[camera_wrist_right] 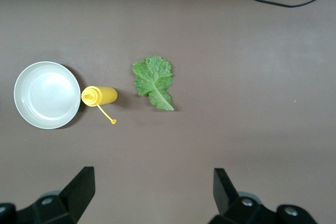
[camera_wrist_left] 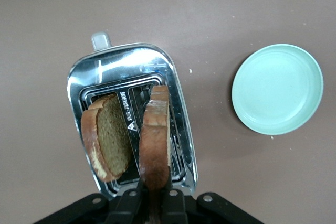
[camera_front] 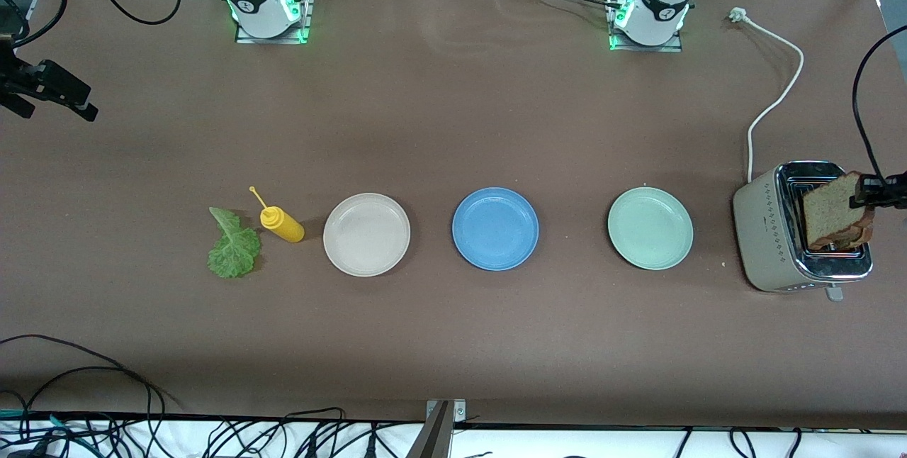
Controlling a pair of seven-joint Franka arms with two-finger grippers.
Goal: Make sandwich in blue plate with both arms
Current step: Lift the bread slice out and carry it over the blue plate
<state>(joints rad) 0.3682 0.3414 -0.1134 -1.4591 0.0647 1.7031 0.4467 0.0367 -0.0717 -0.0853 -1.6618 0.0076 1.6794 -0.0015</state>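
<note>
The blue plate [camera_front: 495, 228] sits bare on the tabletop [camera_front: 453, 344] between a beige plate [camera_front: 366, 234] and a mint plate [camera_front: 650, 227]; the left gripper [camera_wrist_left: 153, 199] pinches a bread slice [camera_wrist_left: 155, 145] in the toaster [camera_front: 769, 231], beside another slice [camera_wrist_left: 107, 137]; the right gripper [camera_wrist_right: 152, 184] hangs wide open over the lettuce [camera_wrist_right: 153, 81] and yellow bottle [camera_wrist_right: 100, 96].

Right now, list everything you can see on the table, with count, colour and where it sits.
blue plate: one, medium blue, middle of the plate row.
beige-white plate: one, toward the right arm's end.
mint-green plate: one, beside the toaster.
toaster: one, silver, at the left arm's end.
bread slices: two, brown, one in a slot, one gripped above the toaster.
lettuce leaf: one, green, beside the bottle.
squeeze bottle: one, yellow, standing beside the beige-white plate.
left gripper: shut on a slice.
right gripper: open, waiting.
</note>
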